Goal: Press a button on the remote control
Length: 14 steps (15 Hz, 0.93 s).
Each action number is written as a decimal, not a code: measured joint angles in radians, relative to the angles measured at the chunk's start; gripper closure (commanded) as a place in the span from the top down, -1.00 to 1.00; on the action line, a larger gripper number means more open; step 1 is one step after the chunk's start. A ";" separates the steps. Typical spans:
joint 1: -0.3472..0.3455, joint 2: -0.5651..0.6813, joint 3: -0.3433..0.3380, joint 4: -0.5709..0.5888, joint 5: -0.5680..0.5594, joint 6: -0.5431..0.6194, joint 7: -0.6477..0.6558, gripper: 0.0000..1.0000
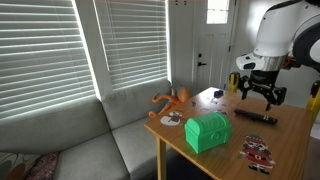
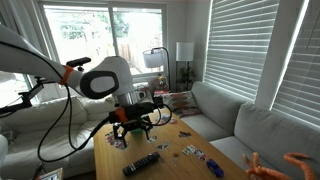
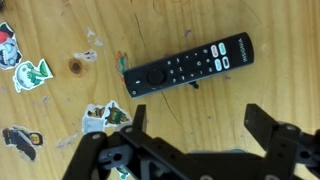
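One slim black remote control (image 3: pixel 187 66) lies flat on the wooden surface (image 3: pixel 283 28). In the wrist view its long axis runs from about 8 o'clock to 2 o'clock, with the round ring pad toward the 8 o'clock end and rows of small buttons toward the other. In an exterior view the same remote control (image 1: pixel 256 116) sits at roughly 2 o'clock from the green box (image 1: pixel 207 131), apart from it. Several stickers (image 3: pixel 32 73) are scattered on the wood between 7 and 10 o'clock of the remote.

The gripper (image 3: pixel 197 128) hangs above the surface with its fingers (image 3: pixel 262 120) spread wide and nothing between them. In the wrist view the remote is at 12 o'clock from it, and there is no contact. In both exterior views the gripper (image 1: pixel 258 90) (image 2: pixel 135 122) is clearly raised off the wood, with the remote (image 2: pixel 141 163) below it.

The step in hand looks like the approach, with the gripper aiming over the remote before coming down, and no button is pressed yet. The next move probably calls for shifting toward 12 o'clock so that one fingertip, not the gap between the fingers, stands over a button. A slow vertical descent would follow. Pressing the fingers together first would give a single, surer tip. The remote is light and flat, so an off-centre push could make it tip or slide.
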 measured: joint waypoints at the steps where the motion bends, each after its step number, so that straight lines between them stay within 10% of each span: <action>1: -0.001 0.001 0.002 -0.001 0.001 0.000 0.000 1.00; 3: -0.002 0.001 0.002 -0.003 0.010 0.000 -0.003 1.00; 4: -0.004 0.002 0.001 -0.005 0.017 0.000 -0.005 0.50; 14: -0.028 -0.001 -0.081 -0.064 0.173 0.112 -0.232 -0.80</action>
